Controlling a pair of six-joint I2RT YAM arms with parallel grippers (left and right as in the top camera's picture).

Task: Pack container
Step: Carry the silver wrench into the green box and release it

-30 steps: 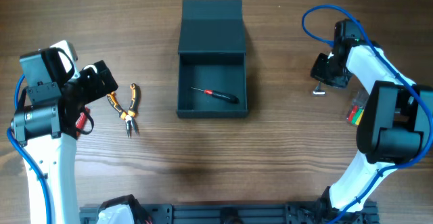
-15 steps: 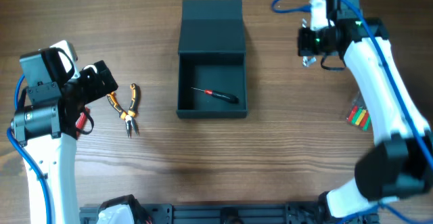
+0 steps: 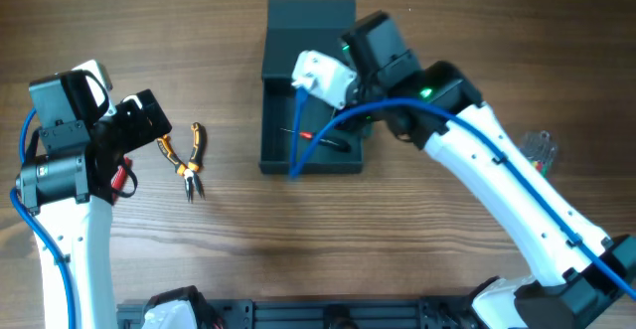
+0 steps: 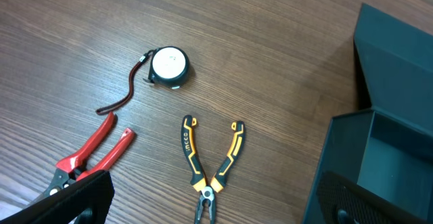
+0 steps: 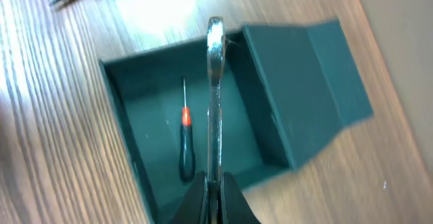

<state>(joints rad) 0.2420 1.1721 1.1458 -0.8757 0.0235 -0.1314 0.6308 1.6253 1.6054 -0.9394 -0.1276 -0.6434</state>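
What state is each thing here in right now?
container: open, lid folded back
screwdriver: lying inside container
wrench: gripped by right tool, over container
right tool: shut on wrench
left tool: open, empty
pliers: on table, handles spread
tape measure: on table, loose
red cutters: on table, handles apart

The container (image 3: pixel 333 166) is a dark teal-grey, matte, rectangular box. It stands upright and open at the far middle of the wooden table (image 3: pixel 229 249). Its flat hinged lid (image 3: pixel 298 26), the same colour, is folded back beyond the far wall.

Workshop: pliers (image 4: pixel 206 195), tape measure (image 4: pixel 169 66).
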